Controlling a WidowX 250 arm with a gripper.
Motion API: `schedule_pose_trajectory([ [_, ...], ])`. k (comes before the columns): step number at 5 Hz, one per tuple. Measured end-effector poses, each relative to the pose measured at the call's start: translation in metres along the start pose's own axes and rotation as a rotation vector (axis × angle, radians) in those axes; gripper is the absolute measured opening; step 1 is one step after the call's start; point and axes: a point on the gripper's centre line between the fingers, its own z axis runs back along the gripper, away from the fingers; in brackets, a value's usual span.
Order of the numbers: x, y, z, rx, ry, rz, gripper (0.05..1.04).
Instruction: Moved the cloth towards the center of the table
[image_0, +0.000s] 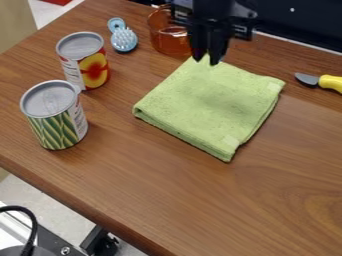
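The black gripper (208, 59) hangs at the upper middle of the frame, right over the far corner of the folded green cloth (207, 102); from here I can't tell whether it's open or pinching the fabric. The cloth lies flat on the wooden table (167, 195), a bit above and right of the frame's centre. Two cans, one red and yellow (94, 69), one green-striped (58, 128), stand over at the left.

Counted by kind on one table (167, 190): there were two cans (55, 117). Cloth (210, 102) numbered one. Brush (124, 40) likewise came to one. Knife (330, 83) count was one; orange vessel (170, 41) count was also one.
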Motion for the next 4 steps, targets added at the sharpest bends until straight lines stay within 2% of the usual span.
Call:
schedule_pose_trajectory([
  [1, -0.008, 0.000, 0.004, 0.000, -0.005, -0.012, 0.728],
  [2, -0.030, -0.018, -0.002, 0.007, 0.026, -0.110, 0.972],
  [4, -0.045, -0.073, -0.002, -0.025, 0.042, -0.205, 0.995],
])
